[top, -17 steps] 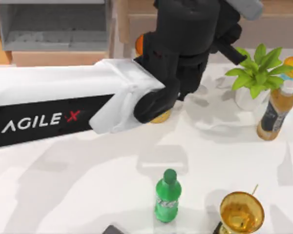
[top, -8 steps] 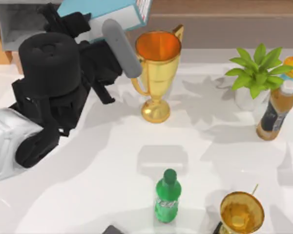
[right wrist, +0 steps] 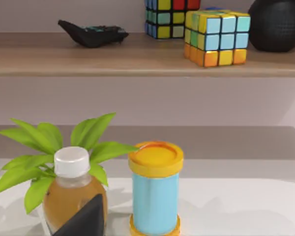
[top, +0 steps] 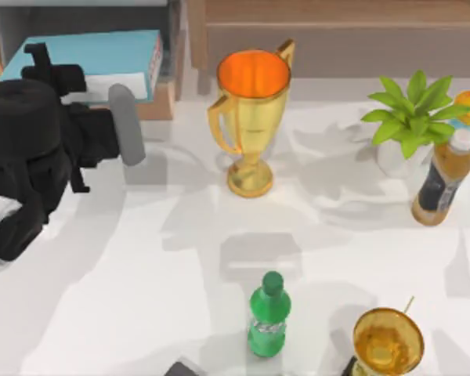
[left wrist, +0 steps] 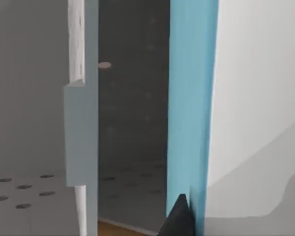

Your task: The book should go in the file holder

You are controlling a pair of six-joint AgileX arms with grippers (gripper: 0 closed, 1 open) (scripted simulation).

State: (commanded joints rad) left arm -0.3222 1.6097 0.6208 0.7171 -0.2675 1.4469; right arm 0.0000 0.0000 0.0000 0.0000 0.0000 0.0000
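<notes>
Book [top: 102, 55] lies over file holder [top: 78, 19] — seemingly touching left tool [top: 43, 59].

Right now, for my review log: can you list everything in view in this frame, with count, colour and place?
book: 1, teal-blue with white page edge, over the file holder at the table's far left.
file holder: 1, grey, far left corner.
tall trophy: 1, gold with orange inside, far centre.
green bottle: 1, near centre.
small cup trophy: 1, gold, near right.
potted plant: 1, green leaves, white pot, far right.
tea bottle: 1, amber with white cap, right.
can: 1, blue with yellow lid, beside the tea bottle.
shelf: 1, brown wood, behind the table.
puzzle cubes: 2, multicoloured, on the shelf.
black sphere: 1, on the shelf.
left tool: black, at the book.
right tool: dark tip near the tea bottle.
</notes>
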